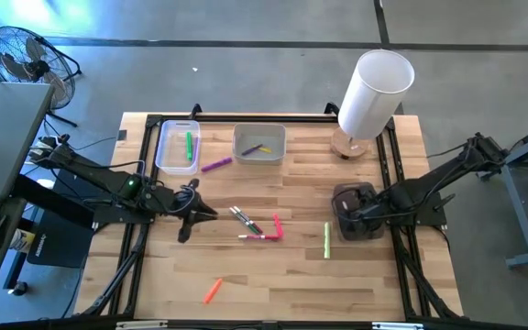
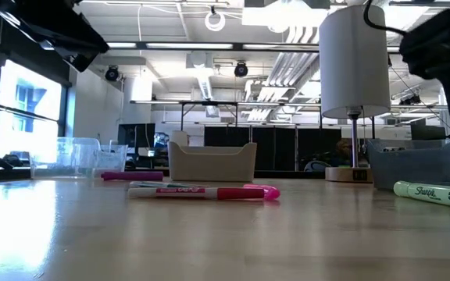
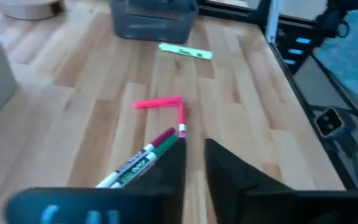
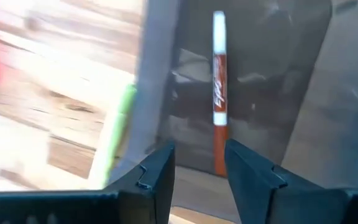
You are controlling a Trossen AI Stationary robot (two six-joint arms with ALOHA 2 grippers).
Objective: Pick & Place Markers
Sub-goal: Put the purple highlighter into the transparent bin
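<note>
Two grippers concern you. Your right gripper point(image 4: 197, 168) hangs released over the dark bin point(image 4: 328, 93), its jaws apart above a brown marker point(image 4: 219, 93) lying inside, walls close around. Your left gripper point(image 3: 194, 168) stands slightly parted, holding nothing, with white-bodied markers point(image 3: 145, 158) just beside its fingertips and pink and light green markers beyond.

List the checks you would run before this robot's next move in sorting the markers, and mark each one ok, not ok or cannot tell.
1. Right tool open and apart from the brown marker: ok.
2. Brown marker lies inside the dark bin: ok.
3. Left tool has nothing between its fingers: ok.
4. Left tool lined up on the white-bodied markers: not ok, they lie beside one finger, not in the gap.
5. Table free of loose markers: not ok, the orange marker and light green marker, among others, lie on the wood.
</note>
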